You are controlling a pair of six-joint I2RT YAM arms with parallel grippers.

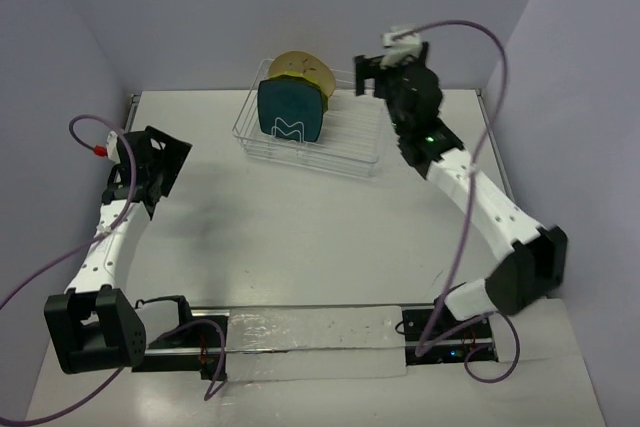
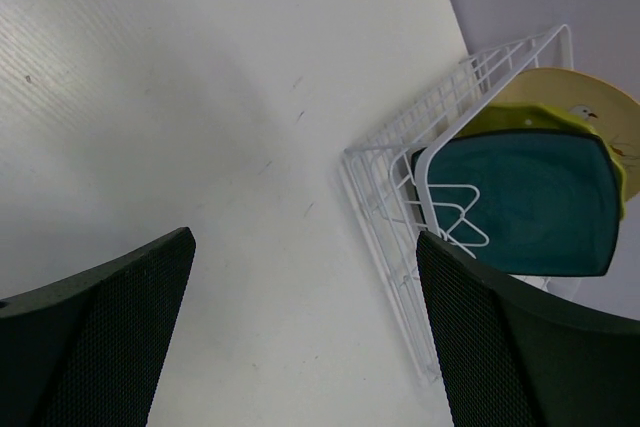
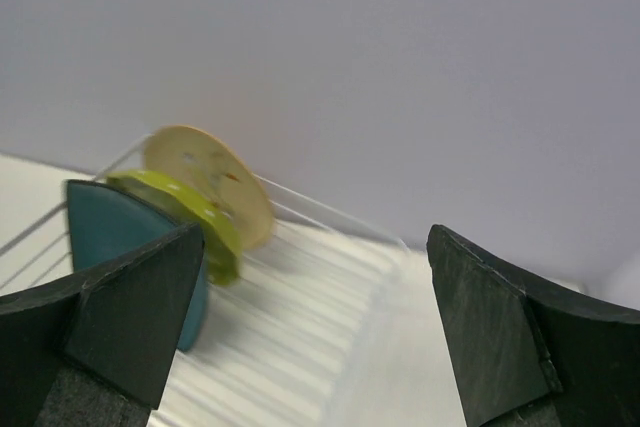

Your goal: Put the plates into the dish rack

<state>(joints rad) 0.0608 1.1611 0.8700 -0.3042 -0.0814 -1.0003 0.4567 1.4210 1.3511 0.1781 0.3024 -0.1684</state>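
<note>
The right arm reaches from its base at the near right corner of the desk [image 1: 300, 237] up toward the far edge, elbow bent. Its right hand [image 1: 372, 77] is raised just beside the far right corner of the dish rack [image 1: 350, 142]. The fingers are spread wide and hold nothing. In the right wrist view the two dark fingers [image 3: 110, 317] frame the rack's wires and the bare wall behind.

The left arm is folded back along the left side of the desk. Its left hand [image 1: 160, 159] is over bare desk, well apart from the rack and turned toward it. Its fingers are also spread wide with nothing between them.

All three plates stand on edge at the left end of the rack, packed close one behind another. The teal plate [image 1: 290, 112] is in front, the green plate [image 1: 323, 97] shows as a rim behind it, and the beige plate [image 1: 300, 65] is at the back against the far wires. The right half of the rack holds no plates.

A purple cable [image 1: 480, 47] arcs above the right arm. Nothing lies between either hand and the rack.
</note>
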